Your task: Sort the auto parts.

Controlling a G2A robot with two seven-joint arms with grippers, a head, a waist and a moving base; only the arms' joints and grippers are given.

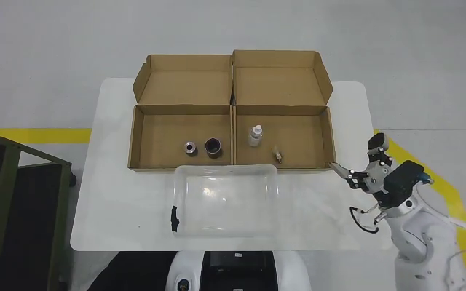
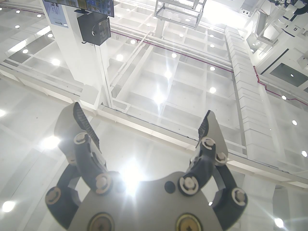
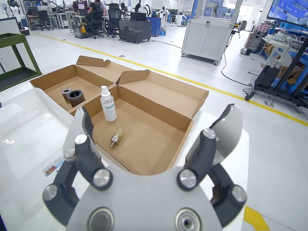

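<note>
**Top view.** The clear tray [image 1: 226,169] is seen lying bare on the white table [image 1: 116,204], with a small black piece [image 1: 174,218] at its edge on the robot's left; what that piece is cannot be told. Beyond the tray two open cardboard boxes are set side by side. In the left box [image 1: 156,138] a metal cylinder [image 1: 190,148] and a dark ring [image 1: 213,147] stand just beside each other. In the right box [image 1: 302,142] a spray bottle [image 1: 255,135] stands upright near a small fitting [image 1: 277,154] lying on its side. The right gripper [image 1: 357,154] is held to the right of the tray, near the right box's corner.

**Left wrist view.** The left gripper [image 2: 142,108] is pointed up at the ceiling, spread wide, with nothing held.

**Right wrist view.** The right gripper's jaws are likewise spread wide and nothing is gripped.

Sorting is judged all but done, since nothing is left to be picked out of the tray. Any withdrawal is best made upward first, so that the right box's wall and raised flap, the nearest obstacles, are not clipped. A green frame [image 1: 29,211] stands well to the left of the tray.
</note>
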